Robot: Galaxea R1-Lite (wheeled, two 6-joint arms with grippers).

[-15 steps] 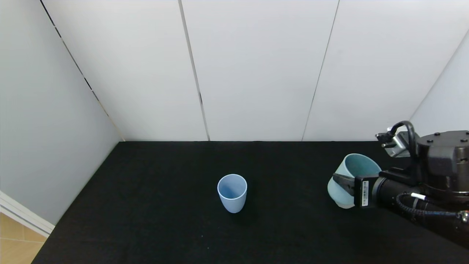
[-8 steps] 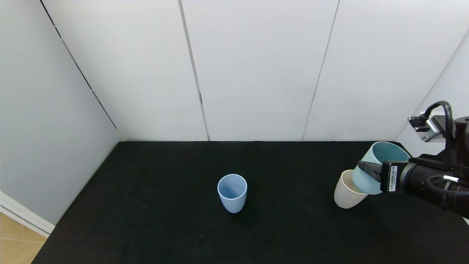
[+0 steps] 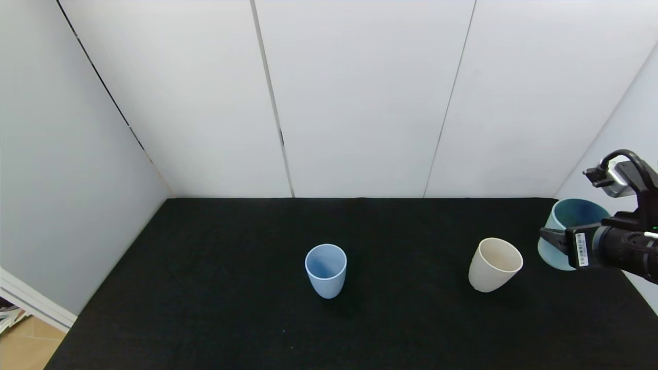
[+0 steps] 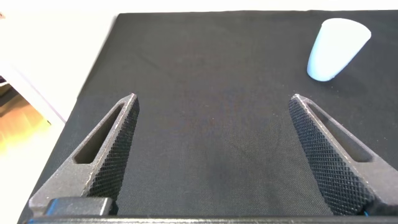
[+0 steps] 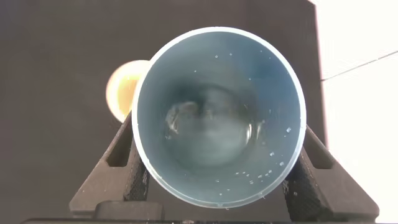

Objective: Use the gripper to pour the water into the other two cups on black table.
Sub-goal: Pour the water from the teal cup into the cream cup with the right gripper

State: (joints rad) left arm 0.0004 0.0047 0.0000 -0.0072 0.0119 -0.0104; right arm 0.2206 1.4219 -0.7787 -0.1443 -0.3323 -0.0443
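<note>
- The black table is bordered at the back and on both sides by white wall panels; a strip of wooden floor shows past its near left corner.
- The blue cup stands upright near the middle of the table, with bare cloth all round it.
- The beige cup stands upright to the right, well apart from the blue cup and near the teal cup without touching it.
- The right gripper holds the teal cup close to the table's right edge and the right wall panel, its fingers clamped on the cup's sides. The cup's mouth faces upward.
- In the right wrist view, water lies at the bottom of the teal cup, with droplets on its inner wall; the beige cup shows just beyond its rim.
- The left gripper hangs over the table's left part, fingers spread wide with nothing between them; the blue cup stands farther off.
</note>
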